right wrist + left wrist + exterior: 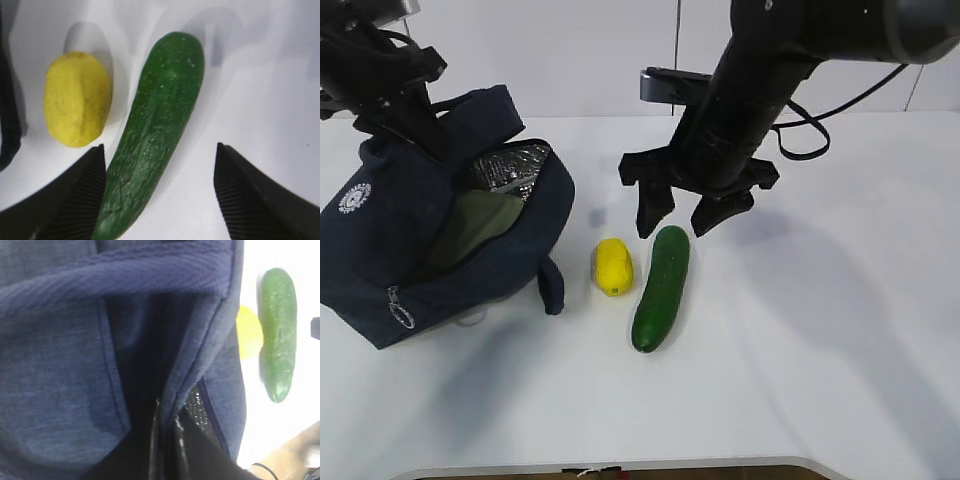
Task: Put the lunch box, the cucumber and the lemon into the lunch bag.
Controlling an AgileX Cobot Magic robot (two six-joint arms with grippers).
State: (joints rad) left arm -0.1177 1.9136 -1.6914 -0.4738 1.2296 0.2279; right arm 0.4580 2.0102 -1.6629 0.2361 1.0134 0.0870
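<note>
The navy lunch bag lies open on the left of the white table. Inside its mouth shows the pale green lid of the lunch box. My left gripper is shut on the bag's upper fabric edge; in the left wrist view the fabric runs between the closed jaws of the left gripper. The yellow lemon and the dark green cucumber lie side by side right of the bag. My right gripper hangs open over the cucumber's far end, its fingers straddling the cucumber without touching it; the lemon is to their left.
A silver foil lining shows inside the bag. A bag handle sticks out toward the lemon. White table stretches to the right and front of the cucumber.
</note>
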